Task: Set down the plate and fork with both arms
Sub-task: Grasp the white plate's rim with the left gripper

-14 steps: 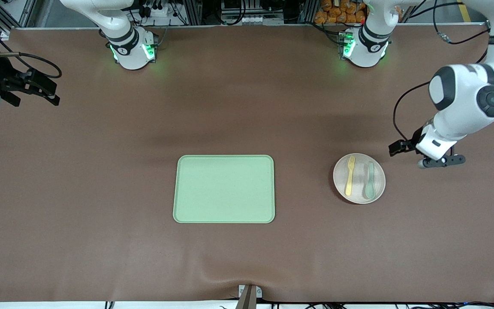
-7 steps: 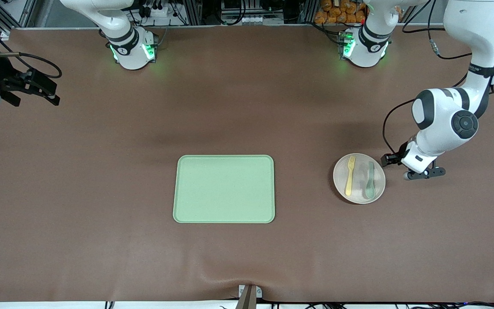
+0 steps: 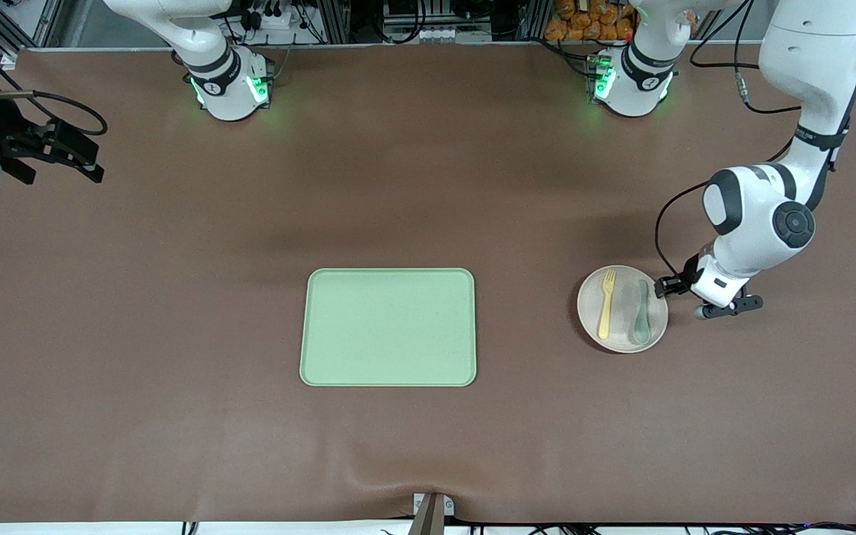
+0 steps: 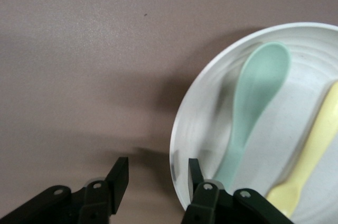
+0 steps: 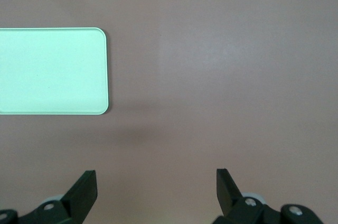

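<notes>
The small speckled beige plate (image 3: pixel 623 331) lies on the brown table toward the left arm's end. The pale yellow fork (image 3: pixel 606 303) lies on it beside a grey-green spoon (image 3: pixel 642 312). My left gripper (image 3: pixel 679 291) is low at the plate's edge and open. In the left wrist view its jaws (image 4: pixel 157 174) straddle the rim of the plate (image 4: pixel 198 123): one finger is over the plate by the spoon (image 4: pixel 253 102), the other over the table. The fork (image 4: pixel 317 145) shows there too. My right gripper (image 3: pixel 64 160) waits open and empty over the right arm's end of the table (image 5: pixel 157 182).
A rectangular light green tray (image 3: pixel 388 327) lies in the middle of the table, and a part of it shows in the right wrist view (image 5: pixel 50 71). The arms' green-lit bases (image 3: pixel 231 85) stand along the table's edge farthest from the front camera.
My left arm has swung in toward the plate and come down, so its open gripper has gone from beside the plate to its rim. The right arm has not moved.
</notes>
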You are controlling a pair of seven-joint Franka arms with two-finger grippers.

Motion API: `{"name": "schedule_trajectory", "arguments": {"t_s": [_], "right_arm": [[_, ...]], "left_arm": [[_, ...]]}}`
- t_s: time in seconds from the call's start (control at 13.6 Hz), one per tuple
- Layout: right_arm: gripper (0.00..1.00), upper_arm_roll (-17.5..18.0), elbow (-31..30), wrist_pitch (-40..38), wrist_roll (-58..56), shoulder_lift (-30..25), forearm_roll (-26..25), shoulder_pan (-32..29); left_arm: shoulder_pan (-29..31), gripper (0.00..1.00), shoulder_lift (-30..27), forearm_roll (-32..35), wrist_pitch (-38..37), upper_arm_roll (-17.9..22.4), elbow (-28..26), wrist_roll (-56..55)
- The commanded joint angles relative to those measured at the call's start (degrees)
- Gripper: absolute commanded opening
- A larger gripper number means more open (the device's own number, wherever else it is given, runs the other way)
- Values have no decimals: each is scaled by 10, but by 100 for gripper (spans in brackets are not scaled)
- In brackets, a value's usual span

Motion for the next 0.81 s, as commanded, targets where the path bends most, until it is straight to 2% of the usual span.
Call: {"name": "schedule_trajectory", "arguments": {"t_s": [0.0,0.07,0.22,0.29,0.37,0.44,0.73], "right_arm": [[100,1,9,-6,-2,5,7,-1],[100,1,9,-6,-2,5,7,-1],[100,1,9,-6,-2,5,7,-1],[100,1,9,-6,-2,5,7,-1],[100,1,9,-6,-2,5,7,-1],[100,1,8,-6,-2,5,7,-2],[100,1,8,-7,-2,5,7,-2]], "left_arm": [[5,50,19,-30,17,-4,12,8],[4,49,21,-51,18,-4,13,9],[2,35,23,-67,19,-5,14,8],[2,19,23,-71,19,-5,14,8],[3,7,25,-81,18,-5,14,8],[2,0,28,-89,19,-5,14,9],[0,0,30,-96,13,-21,28,3]]}}
